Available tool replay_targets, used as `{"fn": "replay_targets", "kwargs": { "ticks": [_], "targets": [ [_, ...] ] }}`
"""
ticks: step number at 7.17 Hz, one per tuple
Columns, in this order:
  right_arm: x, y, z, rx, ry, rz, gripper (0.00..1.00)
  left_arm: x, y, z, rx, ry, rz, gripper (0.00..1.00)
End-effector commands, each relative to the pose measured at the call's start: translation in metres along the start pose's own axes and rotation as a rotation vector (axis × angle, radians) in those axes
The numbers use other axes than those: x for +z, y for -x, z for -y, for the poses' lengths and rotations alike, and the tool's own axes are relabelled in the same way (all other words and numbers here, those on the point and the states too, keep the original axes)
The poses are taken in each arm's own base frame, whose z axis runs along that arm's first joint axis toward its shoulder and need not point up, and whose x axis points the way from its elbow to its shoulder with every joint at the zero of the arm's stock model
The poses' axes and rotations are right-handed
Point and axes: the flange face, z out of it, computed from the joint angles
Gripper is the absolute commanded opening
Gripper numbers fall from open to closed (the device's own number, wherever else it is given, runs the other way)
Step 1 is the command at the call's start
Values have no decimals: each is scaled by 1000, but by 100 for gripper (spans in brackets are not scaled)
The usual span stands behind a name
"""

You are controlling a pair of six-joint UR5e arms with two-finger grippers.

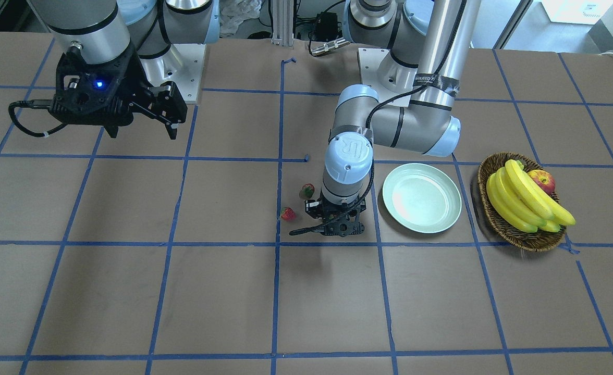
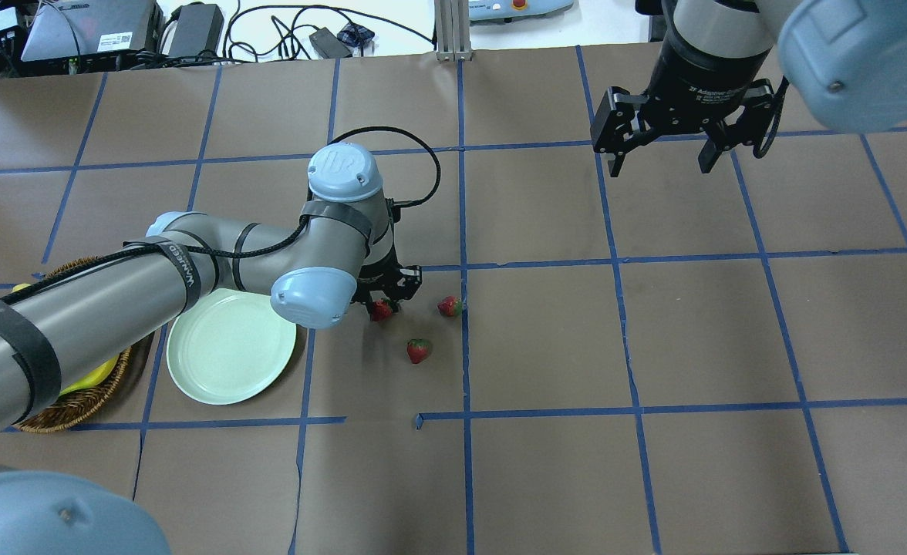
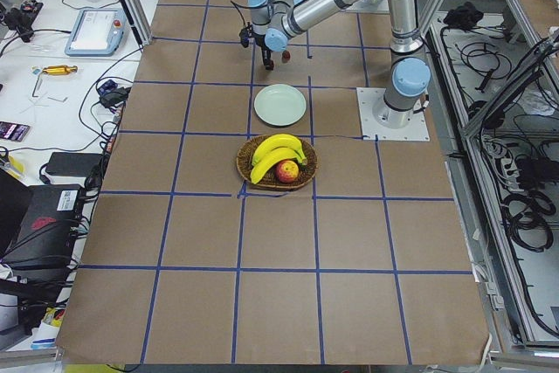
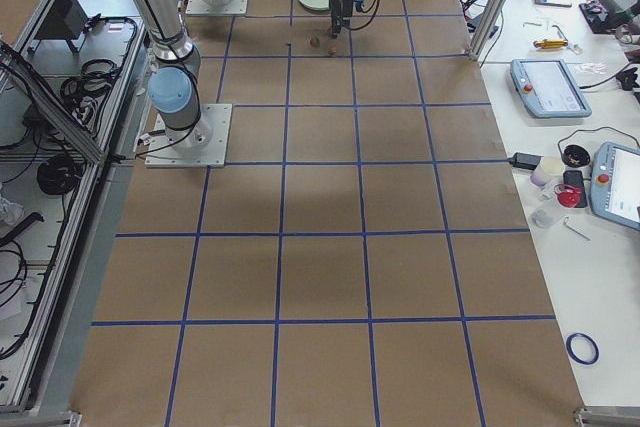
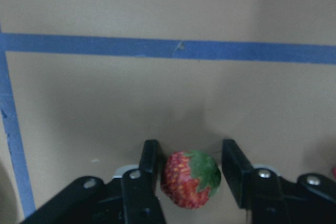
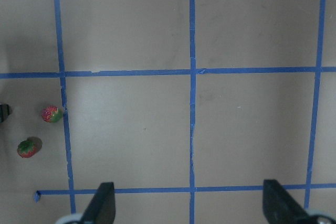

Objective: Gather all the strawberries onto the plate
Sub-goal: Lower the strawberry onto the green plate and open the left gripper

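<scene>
My left gripper [image 2: 386, 297] stands low over the table, its fingers closing around a strawberry [image 5: 190, 178] that still rests on the paper; this berry also shows in the overhead view [image 2: 380, 311]. Two more strawberries lie loose just to its right [image 2: 450, 306] [image 2: 418, 350], also seen from the front [image 1: 307, 190] [image 1: 287, 213]. The pale green plate [image 2: 230, 347] sits empty to the left of the gripper, partly under the left arm. My right gripper [image 2: 658, 158] hangs open and empty high over the far right of the table.
A brown wicker basket [image 1: 494, 219] with bananas [image 1: 525, 200] and an apple [image 1: 542, 180] stands beside the plate, away from the strawberries. Blue tape lines grid the brown table cover.
</scene>
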Motion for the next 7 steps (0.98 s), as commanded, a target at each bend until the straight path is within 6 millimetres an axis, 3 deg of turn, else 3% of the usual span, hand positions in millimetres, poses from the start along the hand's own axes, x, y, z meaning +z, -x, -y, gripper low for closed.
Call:
{"fn": "replay_targets", "kwargs": {
  "ticks": [1, 2, 4, 5, 6, 7],
  "targets": [
    [-1, 0, 0, 1, -2, 2, 100, -19, 9, -2, 20, -5, 28, 19],
    [-2, 0, 0, 1, -3, 2, 100, -33, 34, -2, 79, 20, 114, 19],
    [-2, 0, 0, 2, -3, 2, 100, -58, 103, -7, 134, 122, 128, 17],
    [-4, -1, 0, 4, -8, 1, 100, -44, 138, -13, 135, 175, 120, 18],
    [-4, -1, 0, 4, -8, 2, 100, -21, 159, -21, 139, 211, 129, 21],
    [-4, -1, 0, 4, -10, 1, 100, -18, 160, -24, 140, 212, 130, 39]
  ]
}}
